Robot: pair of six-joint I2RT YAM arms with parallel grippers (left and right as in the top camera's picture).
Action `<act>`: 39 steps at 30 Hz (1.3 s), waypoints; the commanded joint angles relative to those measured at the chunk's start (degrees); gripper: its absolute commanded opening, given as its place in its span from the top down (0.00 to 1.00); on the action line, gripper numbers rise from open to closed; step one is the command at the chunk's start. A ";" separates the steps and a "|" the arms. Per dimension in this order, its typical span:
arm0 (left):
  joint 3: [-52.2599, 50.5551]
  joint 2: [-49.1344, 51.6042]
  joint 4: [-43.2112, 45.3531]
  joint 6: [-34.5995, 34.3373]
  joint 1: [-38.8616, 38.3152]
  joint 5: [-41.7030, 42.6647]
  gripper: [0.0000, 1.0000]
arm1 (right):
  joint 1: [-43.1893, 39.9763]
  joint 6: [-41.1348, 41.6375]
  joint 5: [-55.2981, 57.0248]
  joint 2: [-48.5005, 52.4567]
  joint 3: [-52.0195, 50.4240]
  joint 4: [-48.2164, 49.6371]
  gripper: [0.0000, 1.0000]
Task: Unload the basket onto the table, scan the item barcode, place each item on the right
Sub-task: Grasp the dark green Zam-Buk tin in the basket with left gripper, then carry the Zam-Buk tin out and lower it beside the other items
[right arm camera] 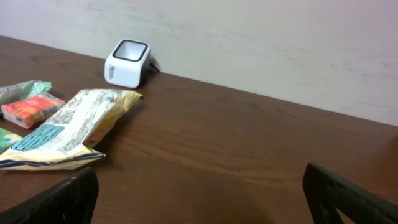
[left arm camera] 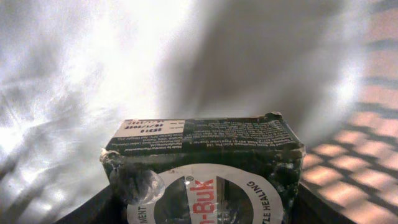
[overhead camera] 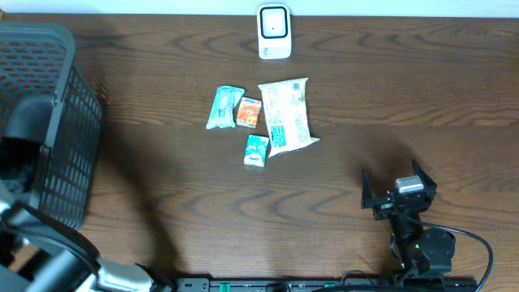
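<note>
Box [left arm camera: 202, 168] clamped between left pincer's [left arm camera: 202, 206] jaws, inside basket [overhead camera: 73, 122].
Probably stiff and light, glossy wrap likely slippery; grip the side walls, leaving the printed top clear. Right pincer [overhead camera: 396, 185] gapes, empty.

The overhead camera looks straight down from well above onto the dark brown wooden worktop [overhead camera: 365, 122]. It takes in the grey plastic mesh basket [overhead camera: 49, 122] at the left edge and the white box-shaped scanner [overhead camera: 274, 32] at the far edge.

The right wrist camera sits low, just over the worktop, and faces across it to the pale wall [right arm camera: 249, 43]. Its own dark fingers [right arm camera: 62, 202] show in the bottom corners.

These two views share the scanner [right arm camera: 128, 63], the large cream crinkled packet [overhead camera: 288, 116] and the small orange packet [overhead camera: 249, 112].

The left wrist camera is very close to a dark green rectangular box [left arm camera: 205, 143], which fills the lower frame against a glaring, blurred backdrop.
</note>
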 commanded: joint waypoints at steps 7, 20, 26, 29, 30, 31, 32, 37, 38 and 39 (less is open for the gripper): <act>6.43 -16.92 3.19 -5.75 -0.13 6.40 0.43 | 0.50 -0.17 0.02 -0.33 -0.07 -0.24 0.01; 6.49 -29.42 17.00 -7.93 -18.69 23.98 0.43 | 0.50 -0.17 0.02 -0.33 -0.07 -0.24 0.01; 6.45 -25.44 12.92 0.57 -38.40 20.57 0.43 | 0.50 -0.17 0.02 -0.33 -0.07 -0.24 0.01; 6.45 -22.36 9.03 3.65 -47.06 12.09 0.43 | 0.50 -0.17 0.02 -0.33 -0.07 -0.24 0.01; 6.45 -21.22 7.85 4.63 -49.46 9.27 0.43 | 0.50 -0.17 0.02 -0.33 -0.07 -0.24 0.01; 6.45 -19.87 6.49 5.31 -51.98 6.05 0.43 | 0.50 -0.17 0.02 -0.33 -0.07 -0.24 0.01; 6.45 -18.64 5.33 5.51 -53.94 3.50 0.43 | 0.50 -0.17 0.02 -0.33 -0.07 -0.24 0.01; 6.45 -11.69 -0.70 5.51 -61.35 -5.42 0.43 | 0.50 -0.17 0.02 -0.33 -0.07 -0.24 0.01; 6.45 -10.19 -1.73 5.51 -62.36 -6.10 0.42 | 0.50 -0.17 0.02 -0.33 -0.07 -0.24 0.01; 6.45 -8.68 -2.64 5.51 -63.21 -6.43 0.43 | 0.50 -0.17 0.02 -0.33 -0.07 -0.24 0.01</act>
